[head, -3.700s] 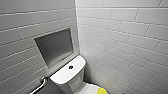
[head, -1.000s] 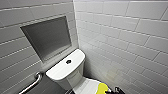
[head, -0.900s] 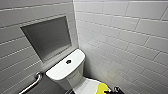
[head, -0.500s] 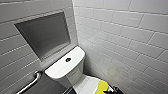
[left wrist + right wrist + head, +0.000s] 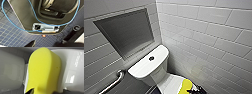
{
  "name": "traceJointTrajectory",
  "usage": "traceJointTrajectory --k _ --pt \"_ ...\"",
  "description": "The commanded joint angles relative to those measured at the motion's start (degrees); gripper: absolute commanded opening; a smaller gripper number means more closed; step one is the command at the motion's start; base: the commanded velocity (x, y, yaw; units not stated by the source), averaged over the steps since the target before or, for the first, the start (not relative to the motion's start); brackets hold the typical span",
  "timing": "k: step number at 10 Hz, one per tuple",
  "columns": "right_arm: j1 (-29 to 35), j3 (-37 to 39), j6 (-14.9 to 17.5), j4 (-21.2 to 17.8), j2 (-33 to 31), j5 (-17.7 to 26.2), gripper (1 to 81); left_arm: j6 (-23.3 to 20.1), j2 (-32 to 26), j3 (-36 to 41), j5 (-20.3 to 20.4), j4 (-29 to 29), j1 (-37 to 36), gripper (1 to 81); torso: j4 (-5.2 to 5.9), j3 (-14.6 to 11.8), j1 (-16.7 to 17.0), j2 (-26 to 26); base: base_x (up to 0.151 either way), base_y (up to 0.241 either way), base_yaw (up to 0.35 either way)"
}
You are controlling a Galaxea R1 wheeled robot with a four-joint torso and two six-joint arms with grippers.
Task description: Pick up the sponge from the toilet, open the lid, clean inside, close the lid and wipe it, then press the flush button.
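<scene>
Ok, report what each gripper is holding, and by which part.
The right gripper holds nothing yet; its open fingers are at the sponge, which still lies on the toilet. The left gripper holds nothing.

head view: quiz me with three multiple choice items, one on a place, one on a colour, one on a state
1. Where is the round flush button?
A on the tank cover
B on the side wall
C on the floor

2. What colour is the sponge?
A blue
B yellow
C green

3. How is the tank cover?
A lifted off
B broken in two
C in place on the tank

Answers:
1 A, the dark button sits in the middle of the cover.
2 B, it is bright yellow against the white toilet.
3 C, the cover lies flat and whole on the tank.
</scene>
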State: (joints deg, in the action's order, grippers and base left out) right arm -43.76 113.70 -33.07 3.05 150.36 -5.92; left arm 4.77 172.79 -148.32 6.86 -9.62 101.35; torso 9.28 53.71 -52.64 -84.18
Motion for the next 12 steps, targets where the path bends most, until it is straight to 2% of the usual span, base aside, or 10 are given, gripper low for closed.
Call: traceJointTrajectory --k 1,5,10,11,12 --pt "6.09 -3.93 -0.15 0.73 -1.61 1.18 81.1 0.07 -0.16 0.05 -5.02 0.21 2.76 81.1 0.00 0.00 0.00 0.00 0.000 0.000 0.000" --pt "7.59 -7.01 -0.06 0.73 -2.93 1.44 81.1 0.07 0.10 0.05 -5.02 0.13 2.67 81.1 0.00 0.02 0.00 0.00 0.000 0.000 0.000" --pt "8.99 -3.06 -0.24 0.03 -0.38 1.62 81.1 0.07 -0.07 0.05 -5.11 0.92 2.67 81.1 0.00 0.02 0.00 0.00 0.000 0.000 0.000" --pt "9.42 -2.62 -0.24 0.20 -0.03 1.53 81.1 0.07 -0.42 0.05 -5.11 1.71 2.75 81.1 0.00 4.00 0.00 0.00 0.000 0.000 0.000" --pt "9.70 -2.62 -0.24 0.38 0.14 1.53 81.1 0.07 -0.34 0.05 -5.11 1.71 2.75 81.1 0.00 10.83 0.00 0.00 0.000 0.000 0.000"
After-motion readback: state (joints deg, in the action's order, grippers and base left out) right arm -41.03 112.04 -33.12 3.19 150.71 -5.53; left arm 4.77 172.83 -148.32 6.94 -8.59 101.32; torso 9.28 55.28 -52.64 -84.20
